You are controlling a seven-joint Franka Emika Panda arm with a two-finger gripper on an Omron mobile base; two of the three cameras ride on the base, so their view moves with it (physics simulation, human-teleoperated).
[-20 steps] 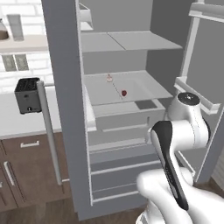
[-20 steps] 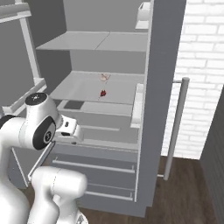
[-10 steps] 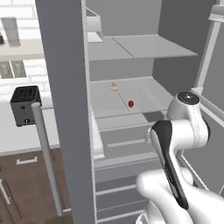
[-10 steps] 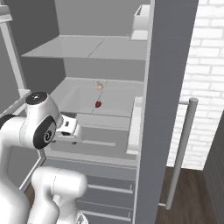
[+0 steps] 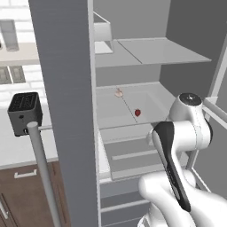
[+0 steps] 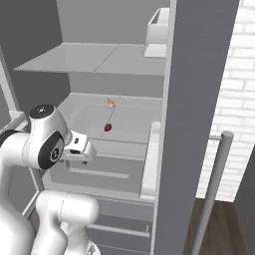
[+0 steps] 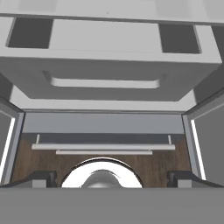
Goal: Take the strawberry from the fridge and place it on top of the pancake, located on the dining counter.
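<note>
While fingers (image 7: pixel 43 178) spread wide, strawberry (image 5: pixel 137 112) well apart, on fridge (image 5: pixel 71 88) shelf.

One strawberry (image 5: pixel 137 112), one pale pinkish item (image 5: pixel 118 93), one toaster (image 5: pixel 25 112).

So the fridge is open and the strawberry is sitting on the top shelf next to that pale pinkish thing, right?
Not quite. The fridge is open, but the strawberry sits on the shelf below the top one, near the pale pinkish item. The left base view shows the top shelf above it without the berry.
</note>
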